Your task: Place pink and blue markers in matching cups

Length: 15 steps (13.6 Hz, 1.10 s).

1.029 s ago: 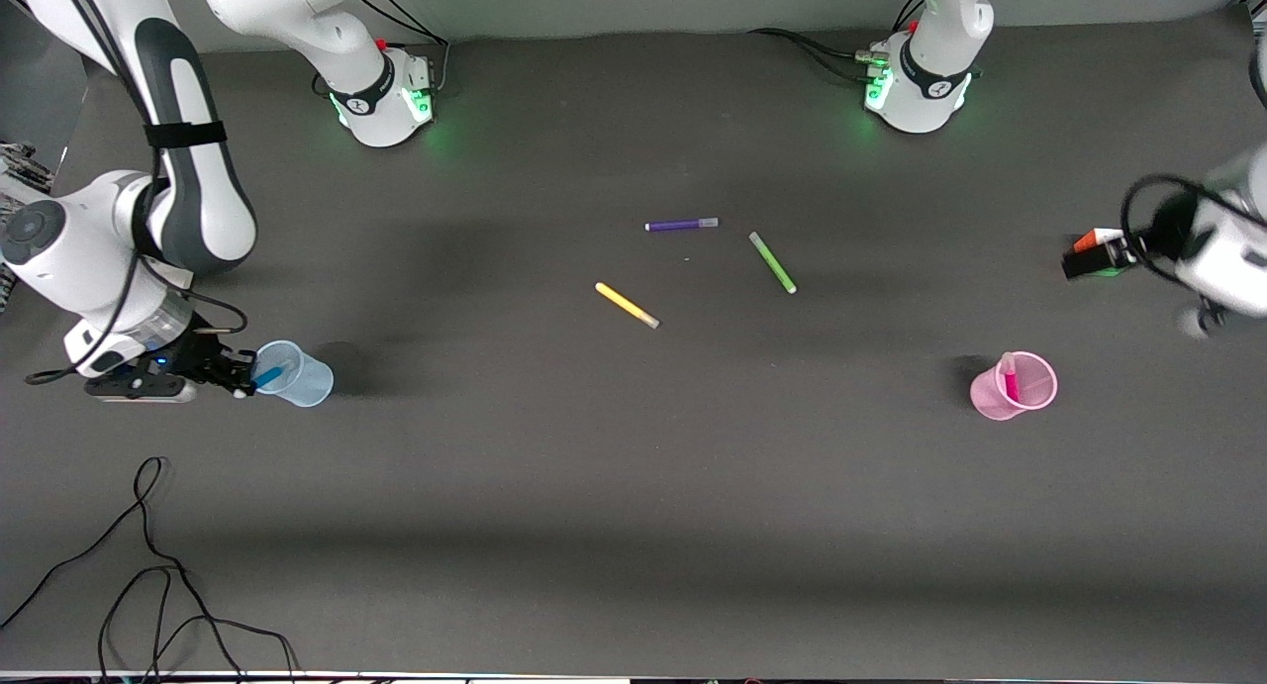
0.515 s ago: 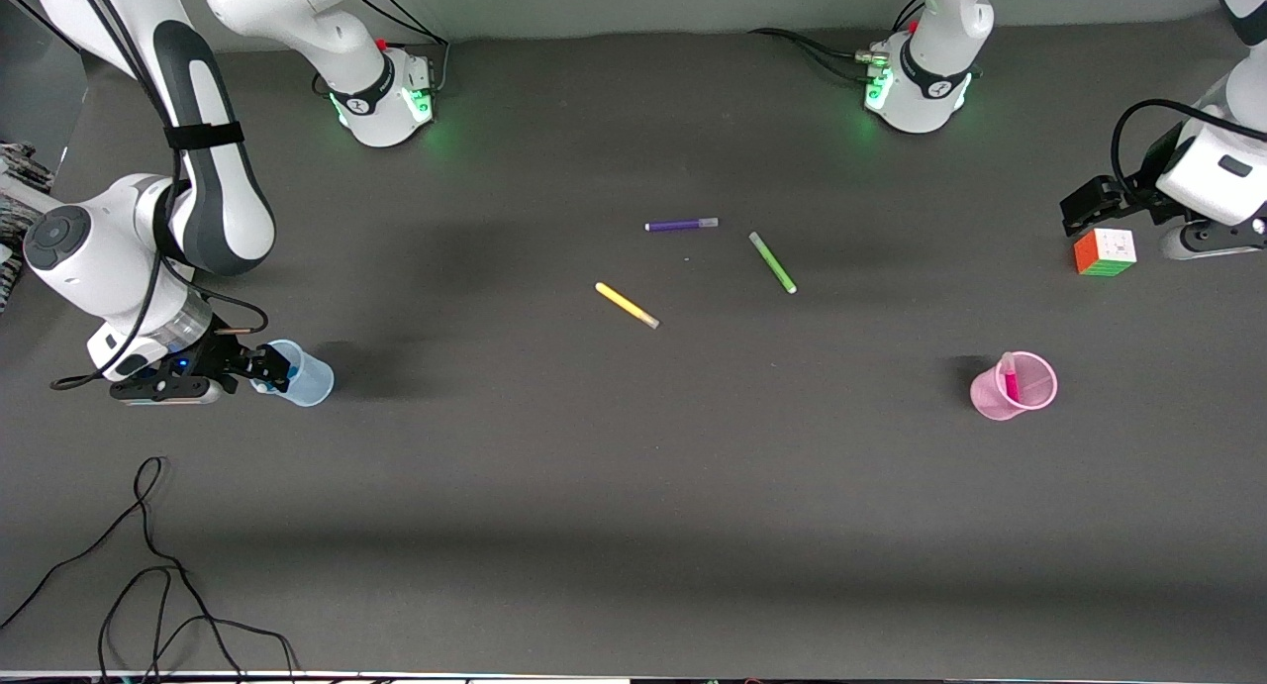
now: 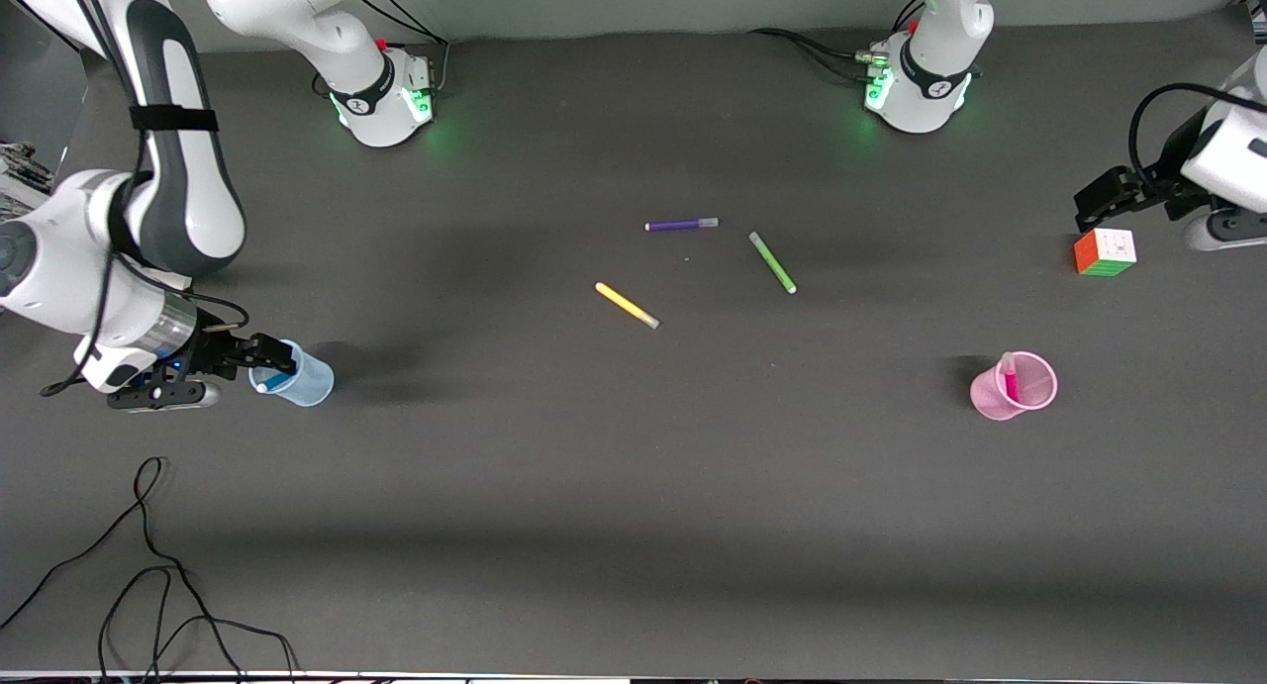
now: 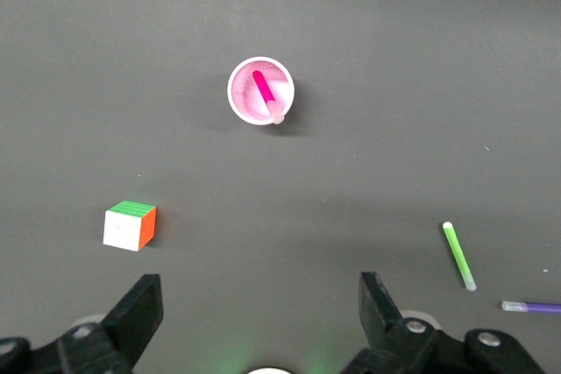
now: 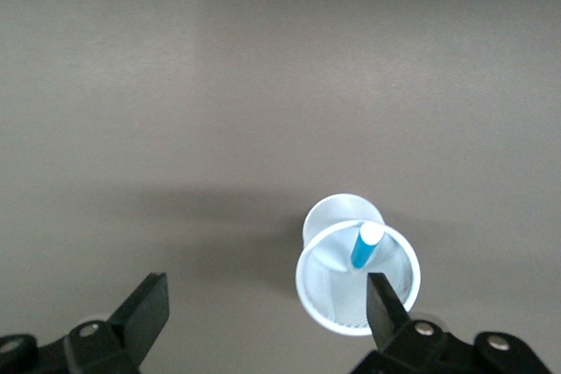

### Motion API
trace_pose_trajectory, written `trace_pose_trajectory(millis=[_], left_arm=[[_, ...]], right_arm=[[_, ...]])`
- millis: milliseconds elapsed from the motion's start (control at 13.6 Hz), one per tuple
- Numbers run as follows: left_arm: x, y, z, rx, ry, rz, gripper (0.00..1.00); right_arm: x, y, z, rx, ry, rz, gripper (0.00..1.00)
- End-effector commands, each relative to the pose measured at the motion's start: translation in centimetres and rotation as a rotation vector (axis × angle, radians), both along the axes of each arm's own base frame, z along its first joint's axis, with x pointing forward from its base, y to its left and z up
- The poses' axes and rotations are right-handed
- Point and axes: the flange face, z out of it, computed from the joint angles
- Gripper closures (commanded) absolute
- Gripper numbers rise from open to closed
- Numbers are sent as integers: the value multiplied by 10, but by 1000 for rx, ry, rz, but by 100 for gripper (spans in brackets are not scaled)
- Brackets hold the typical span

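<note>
Right gripper (image 3: 259, 359) hung over the blue cup (image 3: 297, 375), fingers spread and empty — blue marker (image 5: 365, 246) stood inside. Left gripper (image 3: 1109, 197) hovered above the colour cube (image 3: 1105, 251), fingers released. Pink marker (image 3: 1009, 376) leaned in the pink cup (image 3: 1020, 391), toward the left arm's end.

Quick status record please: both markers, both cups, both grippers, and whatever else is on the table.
blue marker: standing in blue cup
pink marker: standing in pink cup
right gripper: open, over blue cup, holding nothing
left gripper: open, empty, above the cube at the left arm's end
loose markers: purple, green, yellow, lying mid-table
task state: both markers in matching cups
</note>
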Motion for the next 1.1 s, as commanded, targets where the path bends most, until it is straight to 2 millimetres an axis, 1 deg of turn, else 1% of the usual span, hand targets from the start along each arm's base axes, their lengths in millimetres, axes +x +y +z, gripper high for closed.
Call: trace_pose_trajectory(millis=[0,74,221,294,441,588,662,809,882,956,1029], left_arm=[[-3,2,20,-15,-9,-16,1],[-3,4,20,-16,-8,-17,1],[-2,12,18,-18,-7,-17,1],[-2,12,18,-19,-8,-39,1],[-2,13,19,-19,-10,-36,1],[-3,17,21,-20,-10,-28,1],[-4,18,21,-21,-8,-27,1],[-4,17,19,-21,-5,-30,1],[-3,18,18,-21,-7,-27,1],[-2,18,19,-21,-10,-27,1],[-3,17,19,-21,-7,-30,1]], right_arm=[[7,3,11,3,43,11,0],[8,9,11,3,46,16,0],[9,11,23,8,40,4,0],[11,14,35,14,41,14,0],[18,13,71,17,36,27,0],[23,15,99,22,20,36,0],[27,17,117,23,-6,44,0],[32,35,136,21,-44,76,0],[32,51,145,17,-50,99,0],[26,68,157,-9,-33,105,0],[19,68,181,-67,-25,41,0]])
